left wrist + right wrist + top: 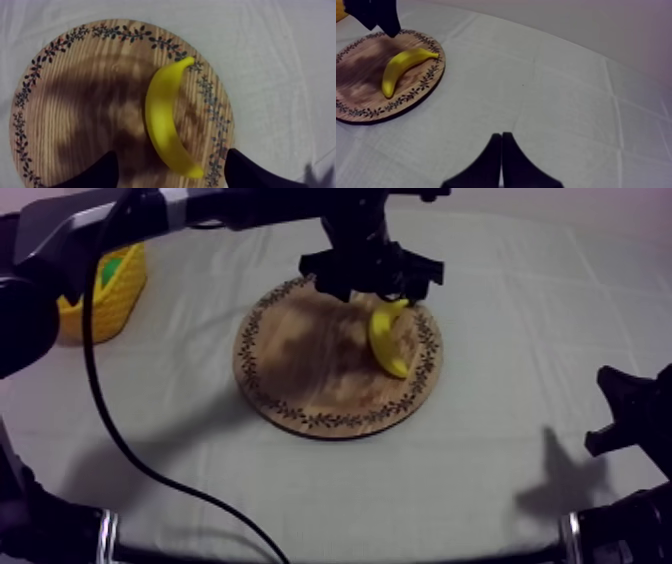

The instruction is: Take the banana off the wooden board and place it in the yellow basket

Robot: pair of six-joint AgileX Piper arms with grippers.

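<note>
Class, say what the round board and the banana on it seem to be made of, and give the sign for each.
Board: wood by the look, matt, with visible grain lines and a printed leafy rim. Banana: probably plastic, smooth, evenly yellow, faint sheen.

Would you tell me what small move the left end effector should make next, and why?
I would probably lower it straight down: the left end effector is open above the banana, with fingers on either side of its end, and the banana lies flat on the board. Closing should then catch it.
</note>
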